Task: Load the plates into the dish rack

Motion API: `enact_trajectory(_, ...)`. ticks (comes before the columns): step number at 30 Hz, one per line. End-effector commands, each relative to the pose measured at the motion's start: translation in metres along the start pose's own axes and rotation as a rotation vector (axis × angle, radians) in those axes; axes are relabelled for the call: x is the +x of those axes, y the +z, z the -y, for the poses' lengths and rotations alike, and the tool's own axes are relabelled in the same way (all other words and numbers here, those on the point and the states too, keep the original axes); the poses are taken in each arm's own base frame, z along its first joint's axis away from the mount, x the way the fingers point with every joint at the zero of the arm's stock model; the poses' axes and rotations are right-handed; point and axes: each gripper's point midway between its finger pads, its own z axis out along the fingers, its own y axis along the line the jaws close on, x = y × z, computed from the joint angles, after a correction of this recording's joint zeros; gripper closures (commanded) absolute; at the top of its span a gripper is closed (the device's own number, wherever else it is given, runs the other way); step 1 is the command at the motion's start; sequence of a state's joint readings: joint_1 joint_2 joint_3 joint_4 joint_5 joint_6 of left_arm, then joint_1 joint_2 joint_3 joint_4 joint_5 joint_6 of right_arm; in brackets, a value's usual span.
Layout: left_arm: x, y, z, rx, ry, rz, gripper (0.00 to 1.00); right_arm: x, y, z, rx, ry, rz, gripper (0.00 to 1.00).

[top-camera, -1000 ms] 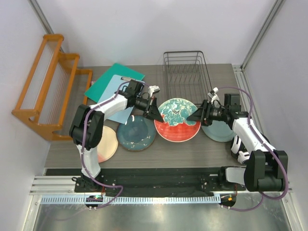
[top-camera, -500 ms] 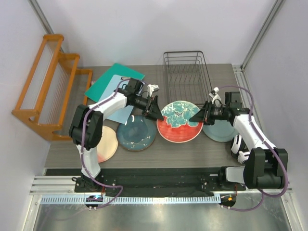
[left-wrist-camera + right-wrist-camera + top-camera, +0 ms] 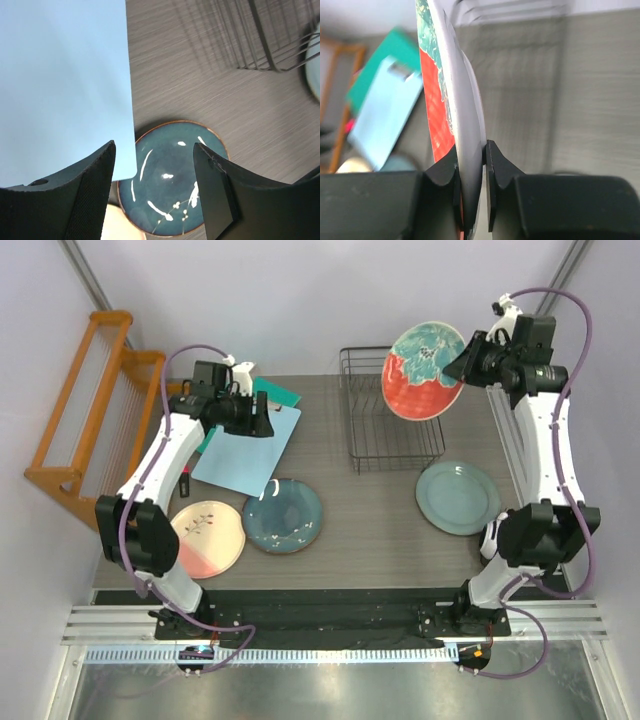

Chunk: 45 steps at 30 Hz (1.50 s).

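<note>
Floral plate (image 3: 424,371) newly aloft, rack (image 3: 375,418) part-hidden

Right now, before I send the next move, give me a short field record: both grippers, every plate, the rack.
right gripper: shut on red plate at its rim
red plate: in the air, tilted, over the rack's far right side in the top view
rack: no plates in it
left gripper: open, empty, over clipboard edge
teal plate: flat on table, near left
pink plate: flat on table, just left of teal plate
grey-green plate: flat on table, near right of rack
</note>
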State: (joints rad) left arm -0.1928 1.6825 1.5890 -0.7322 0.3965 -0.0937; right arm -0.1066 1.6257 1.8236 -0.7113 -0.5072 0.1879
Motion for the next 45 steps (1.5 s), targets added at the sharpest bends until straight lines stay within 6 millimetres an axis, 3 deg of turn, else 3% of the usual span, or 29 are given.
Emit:
enact_trajectory(1,0.011,-0.015,-0.012,-0.125,0.041,0.005,0.36,-0.096,0.011,0.039,0.241,-0.059,0.315,0.99)
enact_trajectory(3,0.021,-0.017,-0.022,-0.186,0.038,-0.002,0.32,-0.119,0.014,0.043,0.324,-0.070,0.392,0.99)
enact_trajectory(8,0.038,-0.018,-0.048,-0.317,0.025,-0.020,0.30,-0.130,0.046,0.062,0.488,-0.192,0.436,0.99)
enact_trajectory(9,0.040,-0.017,-0.051,-0.331,0.024,-0.026,0.30,-0.131,0.058,0.046,0.476,-0.215,0.451,0.99)
enact_trajectory(12,0.041,-0.014,-0.052,-0.332,0.030,-0.036,0.30,-0.130,0.077,0.046,0.498,-0.231,0.448,0.99)
enact_trajectory(27,0.039,0.003,-0.047,-0.277,-0.001,-0.071,0.30,-0.107,0.131,0.043,0.606,-0.371,0.390,0.99)
enact_trajectory(31,0.036,0.003,-0.047,-0.278,0.003,-0.069,0.31,-0.088,0.162,0.050,0.635,-0.413,0.324,0.99)
enact_trajectory(39,0.047,-0.003,-0.047,-0.284,0.009,-0.089,0.30,-0.061,0.185,0.049,0.655,-0.469,0.249,0.99)
enact_trajectory(43,0.056,-0.012,-0.044,-0.283,0.008,-0.092,0.31,-0.055,0.172,0.053,0.690,-0.485,0.211,0.54)
enact_trajectory(45,0.061,-0.017,-0.042,-0.284,0.012,-0.091,0.31,-0.051,0.160,0.053,0.706,-0.495,0.192,0.47)
